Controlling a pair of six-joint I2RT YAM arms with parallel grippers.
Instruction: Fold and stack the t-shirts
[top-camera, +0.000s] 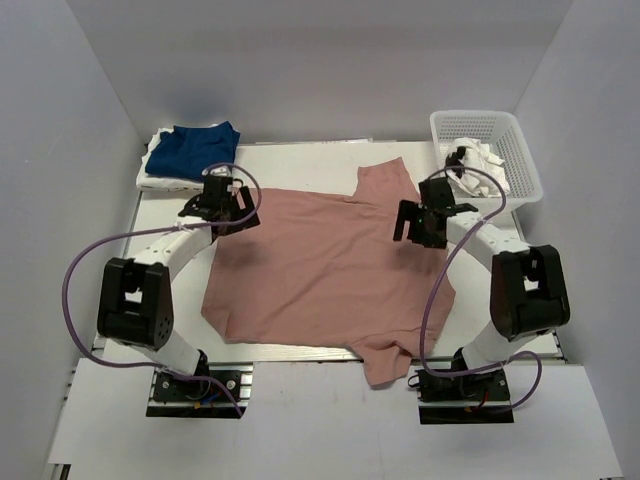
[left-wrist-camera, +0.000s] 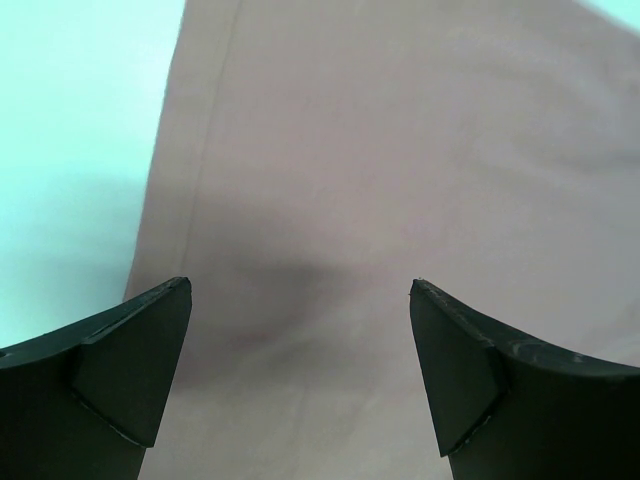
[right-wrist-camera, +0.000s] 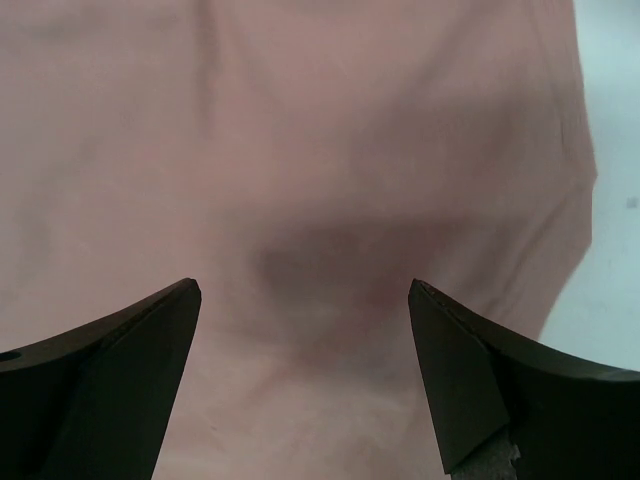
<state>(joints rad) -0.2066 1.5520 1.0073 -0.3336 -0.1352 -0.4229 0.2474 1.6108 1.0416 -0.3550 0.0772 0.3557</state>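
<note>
The large dusty-pink t-shirt (top-camera: 320, 270) lies spread flat on the white table, one sleeve pointing to the far side and one hanging over the near edge. No graphic shows. My left gripper (top-camera: 228, 205) is open just above the shirt's far left corner; its wrist view shows pink cloth (left-wrist-camera: 400, 180) and the hem edge between the wide-apart jaws. My right gripper (top-camera: 420, 222) is open above the shirt's right side near the far sleeve, pink cloth (right-wrist-camera: 300, 150) below it. A folded navy blue t-shirt (top-camera: 200, 150) lies on folded white cloth (top-camera: 160, 180) at the far left.
A white plastic basket (top-camera: 515, 150) stands at the far right with white cloth (top-camera: 480, 165) in it. Grey walls enclose the table on three sides. The table's white surface (top-camera: 300, 160) shows beyond the shirt.
</note>
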